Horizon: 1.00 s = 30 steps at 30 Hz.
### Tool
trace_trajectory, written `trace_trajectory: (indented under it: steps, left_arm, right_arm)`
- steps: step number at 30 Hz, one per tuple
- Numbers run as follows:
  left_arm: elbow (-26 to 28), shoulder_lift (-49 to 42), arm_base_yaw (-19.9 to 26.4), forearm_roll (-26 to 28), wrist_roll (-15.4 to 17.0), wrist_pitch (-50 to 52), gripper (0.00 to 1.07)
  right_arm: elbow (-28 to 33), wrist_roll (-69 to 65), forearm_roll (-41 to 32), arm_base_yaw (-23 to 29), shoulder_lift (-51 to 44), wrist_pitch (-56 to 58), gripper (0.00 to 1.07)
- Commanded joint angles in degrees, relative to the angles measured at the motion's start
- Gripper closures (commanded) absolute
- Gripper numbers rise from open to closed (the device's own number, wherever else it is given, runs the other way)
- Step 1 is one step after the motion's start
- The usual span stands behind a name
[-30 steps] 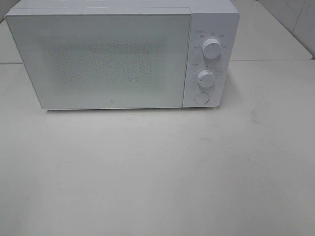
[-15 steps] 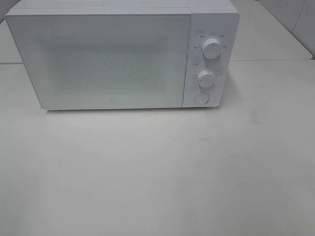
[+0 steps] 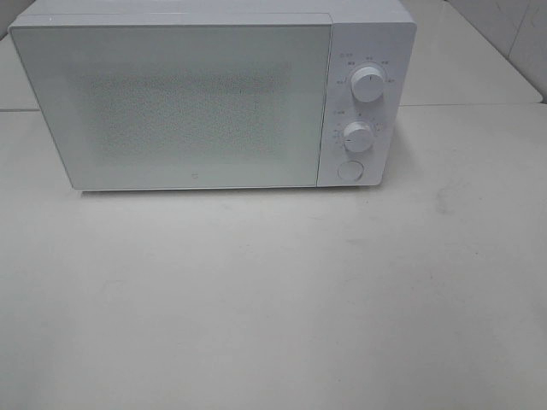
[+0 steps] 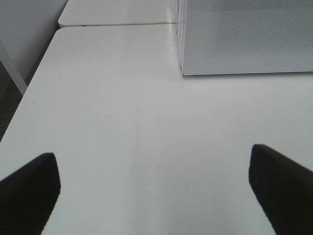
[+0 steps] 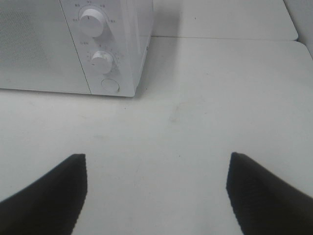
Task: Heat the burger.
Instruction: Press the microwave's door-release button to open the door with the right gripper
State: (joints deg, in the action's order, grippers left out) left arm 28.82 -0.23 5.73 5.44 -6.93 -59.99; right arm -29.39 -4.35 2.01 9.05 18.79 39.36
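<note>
The burger is out of view in every frame. A white microwave (image 3: 214, 94) stands at the back of the table with its door (image 3: 171, 107) shut and two knobs and a round button (image 3: 349, 170) on its right panel. My left gripper (image 4: 154, 188) hovers open over bare table, off the microwave's (image 4: 244, 36) front left corner. My right gripper (image 5: 156, 188) is open too, over the table in front of the control panel (image 5: 98, 46). Nothing sits between either pair of fingers. Neither arm shows in the high view.
The white table (image 3: 273, 299) has a seam running behind the microwave where a second tabletop (image 3: 461, 51) joins it. The table's left edge (image 4: 29, 93) drops off to the floor in the left wrist view.
</note>
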Motion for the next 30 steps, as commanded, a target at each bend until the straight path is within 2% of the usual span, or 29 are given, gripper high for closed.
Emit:
trace_trajectory:
  steps: [1,8,11,16,28,30]
  left_arm:
    - [-0.23,-1.2,0.23,0.29,0.17,0.46,0.06]
    - [-0.23,-1.2,0.23,0.29,0.17,0.46,0.06]
    - [-0.23,-1.2,0.23,0.29,0.17,0.46,0.06]
    - [-0.23,-1.2,0.23,0.29,0.17,0.46,0.06]
    - [-0.23,-1.2,0.23,0.29,0.17,0.46,0.06]
    - [-0.23,-1.2,0.23,0.29,0.17,0.46,0.06]
  right_arm:
    - [0.23,-0.06,0.17,-0.4,1.95,-4.81,0.31]
    - [0.23,-0.06,0.23,-0.4,10.71,-17.3,0.31]
    - [0.23,-0.06,0.23,-0.4,11.86,-18.74,0.31]
    - [0.23,-0.06,0.23,-0.4,19.77,-26.93,0.31]
    - [0.23,-0.69,0.29,-0.4,31.57,-37.87,0.31]
    - [1.43,-0.69,0.29,-0.4,33.75,-43.89,0.31]
